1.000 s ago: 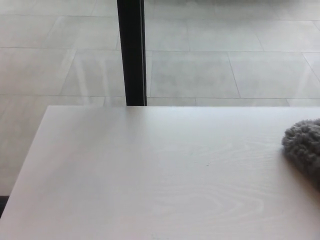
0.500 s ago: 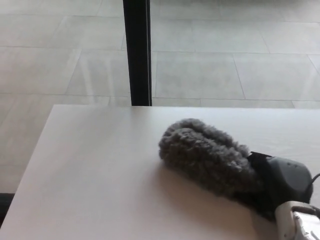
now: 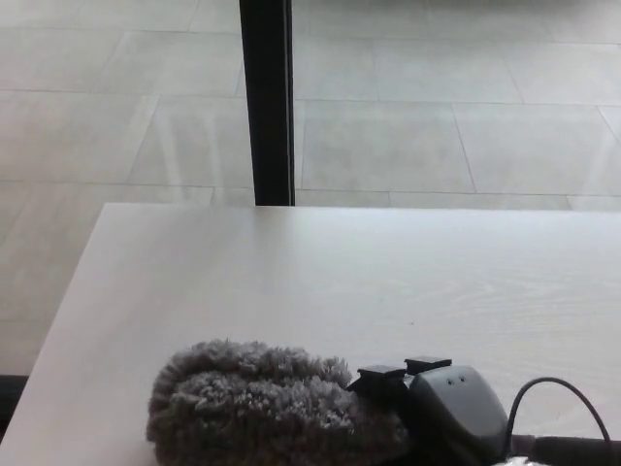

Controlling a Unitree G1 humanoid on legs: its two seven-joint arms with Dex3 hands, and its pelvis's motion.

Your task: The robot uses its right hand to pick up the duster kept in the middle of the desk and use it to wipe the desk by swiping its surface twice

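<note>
One swipe looks underway; the grey duster [image 3: 257, 403], half a second ago mid-desk towards the right, now lies at the near edge of the white desk [image 3: 320, 282], left of centre. The right hand [image 3: 437, 408] is clamped on its right end; judging by that sweep, wiping has begun.

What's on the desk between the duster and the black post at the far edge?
Nothing: in the head view, only bare white desk lies between the grey duster, held by the right hand, and the black post.
</note>
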